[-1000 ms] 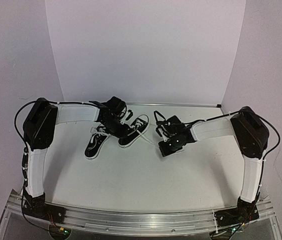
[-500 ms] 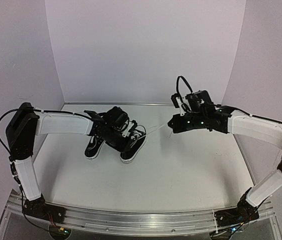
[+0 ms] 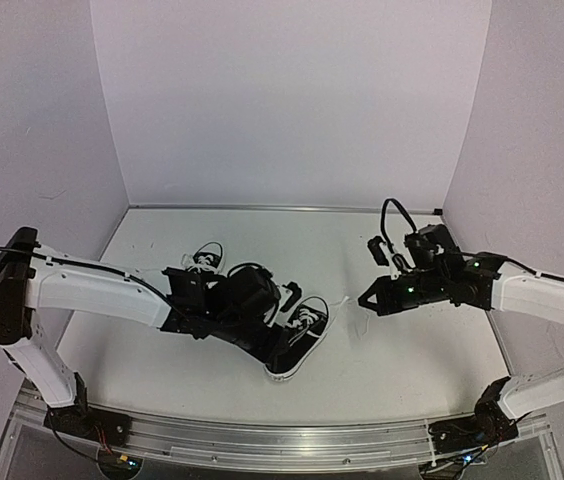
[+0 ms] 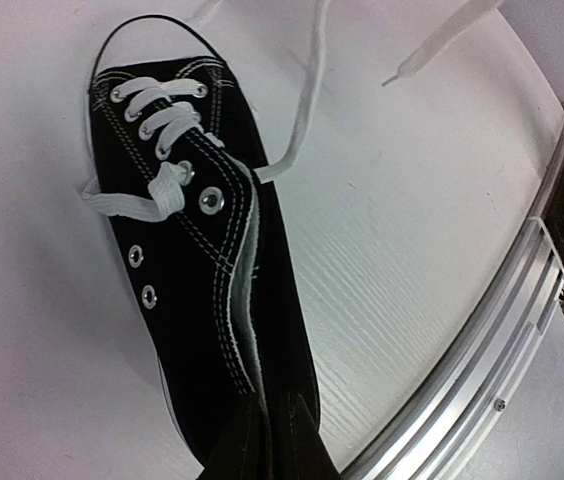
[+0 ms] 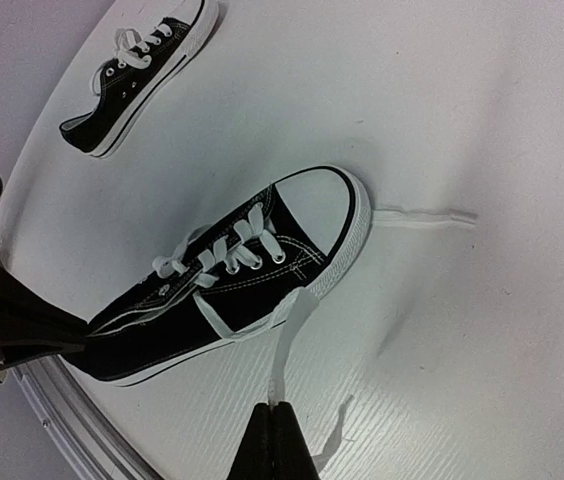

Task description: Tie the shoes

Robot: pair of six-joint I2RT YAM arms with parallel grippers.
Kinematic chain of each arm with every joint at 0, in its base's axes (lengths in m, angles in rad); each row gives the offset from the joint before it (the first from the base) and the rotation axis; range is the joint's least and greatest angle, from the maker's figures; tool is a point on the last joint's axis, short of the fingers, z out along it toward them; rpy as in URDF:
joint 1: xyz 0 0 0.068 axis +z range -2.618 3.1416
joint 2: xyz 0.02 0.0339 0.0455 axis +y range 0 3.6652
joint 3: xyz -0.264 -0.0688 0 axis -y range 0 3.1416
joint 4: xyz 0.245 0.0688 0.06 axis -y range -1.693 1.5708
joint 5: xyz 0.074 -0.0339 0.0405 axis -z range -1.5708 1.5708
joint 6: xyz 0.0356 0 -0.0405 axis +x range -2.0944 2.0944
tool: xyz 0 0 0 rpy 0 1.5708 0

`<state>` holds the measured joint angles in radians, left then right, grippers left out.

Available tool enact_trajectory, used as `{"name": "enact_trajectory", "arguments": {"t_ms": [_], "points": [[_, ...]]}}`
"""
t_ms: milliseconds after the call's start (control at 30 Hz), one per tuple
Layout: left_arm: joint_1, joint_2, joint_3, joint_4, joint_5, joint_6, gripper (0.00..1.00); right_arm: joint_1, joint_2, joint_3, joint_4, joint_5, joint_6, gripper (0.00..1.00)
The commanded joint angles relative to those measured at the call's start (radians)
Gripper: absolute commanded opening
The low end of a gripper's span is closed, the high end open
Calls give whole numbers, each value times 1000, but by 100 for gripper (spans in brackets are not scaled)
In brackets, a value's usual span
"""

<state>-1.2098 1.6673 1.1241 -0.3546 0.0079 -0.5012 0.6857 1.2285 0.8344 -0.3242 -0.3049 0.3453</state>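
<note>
From above, the near shoe (image 3: 307, 328) lies on the worktop (image 3: 412, 370), toe towards the back wall, with the other shoe (image 3: 202, 258) well behind. Left wrist: the left pincer (image 4: 267, 445) is clamped on the near shoe's heel. Right wrist: the right pincer's tips, pressed together, pinch that shoe's lace (image 5: 282, 350).

The table (image 3: 382, 360) is being watched from above and behind the arm bases (image 3: 67, 412) by the top external camera, which is facing the back wall (image 3: 282, 100). The near sneaker (image 4: 212, 270) is being viewed closely from its heel end by the left wrist camera. It is being viewed from further off by the right wrist camera, together with the far sneaker (image 5: 147, 65). Both are being shared with the top view.
</note>
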Motion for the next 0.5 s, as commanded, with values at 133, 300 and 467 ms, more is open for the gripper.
{"name": "enact_trajectory", "arguments": {"t_ms": [133,300,467], "points": [[-75,149,88,-8,-148,-11,1,8,17,-101,-19,-27,67,0],[-70,138,133,-51,-122,87,43,9,39,-105,-31,1,90,35],[17,83,188,-75,-87,139,52,9,64,-52,-30,115,93,71]]}}
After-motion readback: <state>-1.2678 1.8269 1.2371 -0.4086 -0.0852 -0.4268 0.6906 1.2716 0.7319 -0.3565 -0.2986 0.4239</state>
